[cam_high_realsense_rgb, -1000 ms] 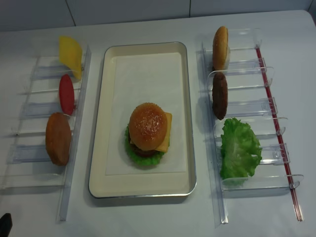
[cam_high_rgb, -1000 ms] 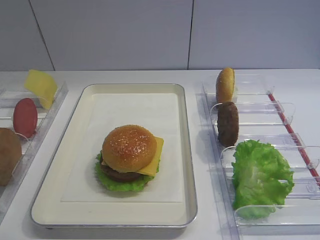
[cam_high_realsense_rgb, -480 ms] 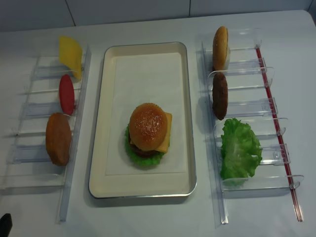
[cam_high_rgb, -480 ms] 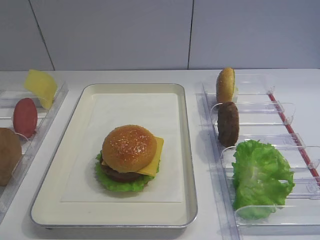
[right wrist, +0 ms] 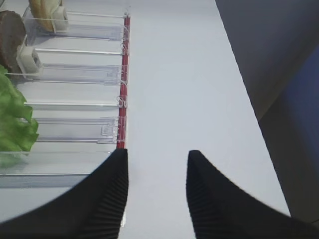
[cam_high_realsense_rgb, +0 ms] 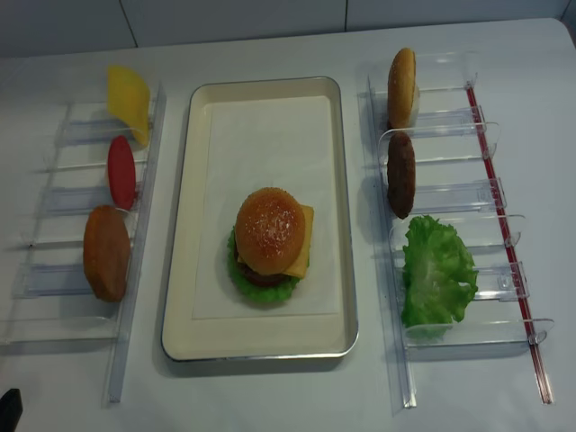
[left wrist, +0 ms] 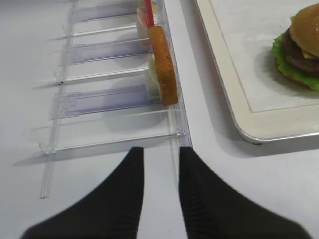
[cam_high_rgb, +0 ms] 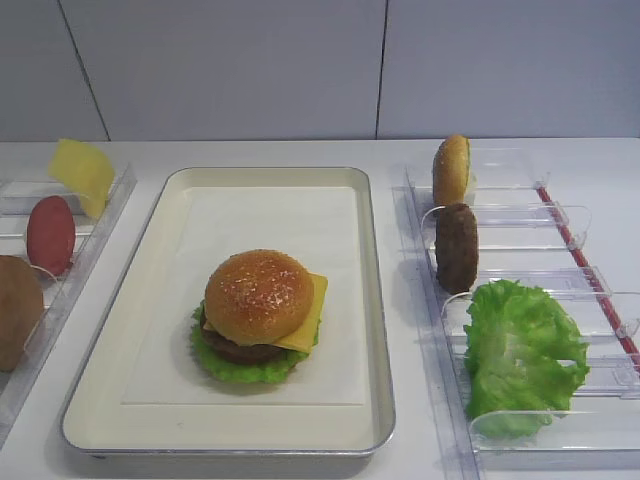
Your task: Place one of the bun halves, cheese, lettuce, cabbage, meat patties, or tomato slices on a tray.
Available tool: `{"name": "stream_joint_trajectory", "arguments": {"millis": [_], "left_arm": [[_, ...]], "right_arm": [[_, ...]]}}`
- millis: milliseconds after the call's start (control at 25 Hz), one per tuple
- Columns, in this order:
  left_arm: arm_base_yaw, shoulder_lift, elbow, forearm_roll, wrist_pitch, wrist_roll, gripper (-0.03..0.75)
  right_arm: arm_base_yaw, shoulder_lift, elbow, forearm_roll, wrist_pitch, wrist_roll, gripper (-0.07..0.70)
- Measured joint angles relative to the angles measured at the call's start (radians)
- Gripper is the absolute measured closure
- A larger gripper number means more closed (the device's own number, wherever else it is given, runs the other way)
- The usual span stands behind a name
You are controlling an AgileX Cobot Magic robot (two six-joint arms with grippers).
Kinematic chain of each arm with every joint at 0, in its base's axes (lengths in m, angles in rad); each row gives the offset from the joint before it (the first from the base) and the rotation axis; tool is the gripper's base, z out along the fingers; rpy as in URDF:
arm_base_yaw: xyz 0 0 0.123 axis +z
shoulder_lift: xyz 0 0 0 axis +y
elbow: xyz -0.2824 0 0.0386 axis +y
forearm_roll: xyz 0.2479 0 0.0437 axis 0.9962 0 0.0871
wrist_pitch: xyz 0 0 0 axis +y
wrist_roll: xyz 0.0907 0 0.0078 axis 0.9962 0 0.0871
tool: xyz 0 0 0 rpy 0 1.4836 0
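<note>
On the cream tray (cam_high_rgb: pixel 370 300) stands a stacked burger: a seeded bun half (cam_high_rgb: pixel 258 293) on cheese (cam_high_rgb: pixel 312 310), a meat patty (cam_high_rgb: pixel 240 352) and lettuce (cam_high_rgb: pixel 235 368). The right rack holds another bun half (cam_high_rgb: pixel 451 170), a patty (cam_high_rgb: pixel 456 247) and lettuce (cam_high_rgb: pixel 520 350). The left rack holds cheese (cam_high_rgb: pixel 82 175), a tomato slice (cam_high_rgb: pixel 50 235) and a bun half (cam_high_rgb: pixel 18 310). My right gripper (right wrist: pixel 157 164) is open and empty over bare table, right of the right rack. My left gripper (left wrist: pixel 161 159) is open and empty at the near end of the left rack. No cabbage shows.
Clear plastic racks (cam_high_realsense_rgb: pixel 450 193) (cam_high_realsense_rgb: pixel 63 261) flank the tray on both sides. A red strip (right wrist: pixel 123 89) runs along the right rack's outer edge. The table's right edge (right wrist: pixel 249 99) drops off close to the right gripper. A white wall stands behind the table.
</note>
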Motion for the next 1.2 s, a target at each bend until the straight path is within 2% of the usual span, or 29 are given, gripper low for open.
{"name": "stream_joint_trajectory", "arguments": {"millis": [680,1200], "left_arm": [[0.000,0.000,0.000,0.000,0.000,0.000,0.545],[0.000,0.000,0.000,0.000,0.000,0.000,0.545]], "right_arm": [[0.000,0.000,0.000,0.000,0.000,-0.002,0.341],[0.000,0.000,0.000,0.000,0.000,-0.002,0.442]]}}
